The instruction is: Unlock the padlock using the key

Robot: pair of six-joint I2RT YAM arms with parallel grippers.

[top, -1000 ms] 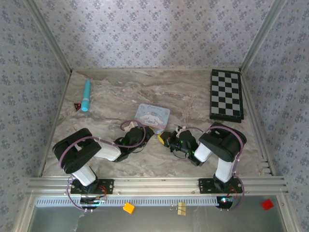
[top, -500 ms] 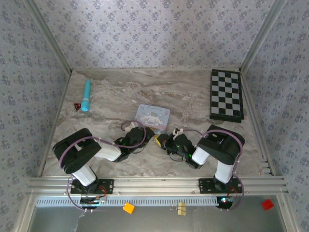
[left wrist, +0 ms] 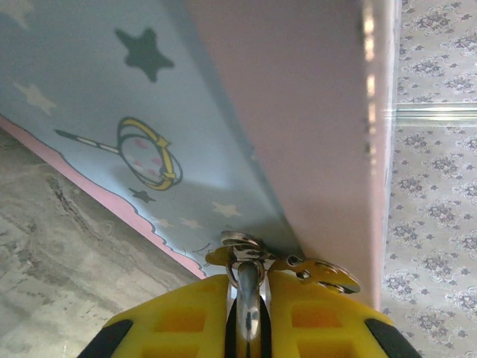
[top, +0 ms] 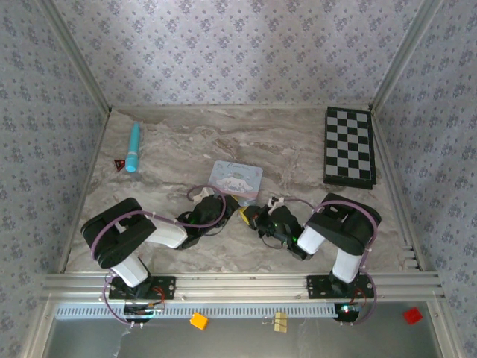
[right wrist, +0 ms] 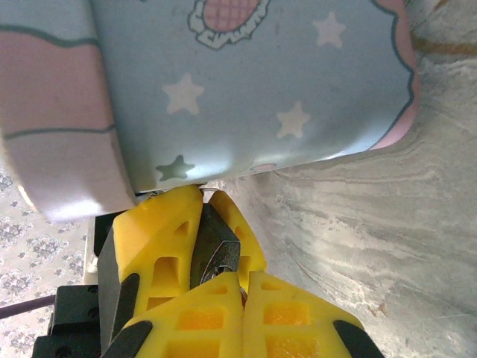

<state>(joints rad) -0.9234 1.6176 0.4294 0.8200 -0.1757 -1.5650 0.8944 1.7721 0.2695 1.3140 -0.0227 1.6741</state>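
Padlock (right wrist: 212, 250) seemingly pinched in left tool (left wrist: 250, 291), right tool (right wrist: 242, 282) closed against it.

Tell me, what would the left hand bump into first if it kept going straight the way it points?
Most likely the light-blue tin, looming just beyond the left hand. The padlock it pinches, ring at its tip, would probably touch first, though depth is hard to judge.

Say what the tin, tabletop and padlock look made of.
Tin: likely thin painted metal, glossy, with a soft highlight on its printed blue face. Tabletop: marble-look veining, matte; stone or printed laminate, unclear. Padlock, in the left gripper: dark body, shiny silvery metal part; body material unclear.
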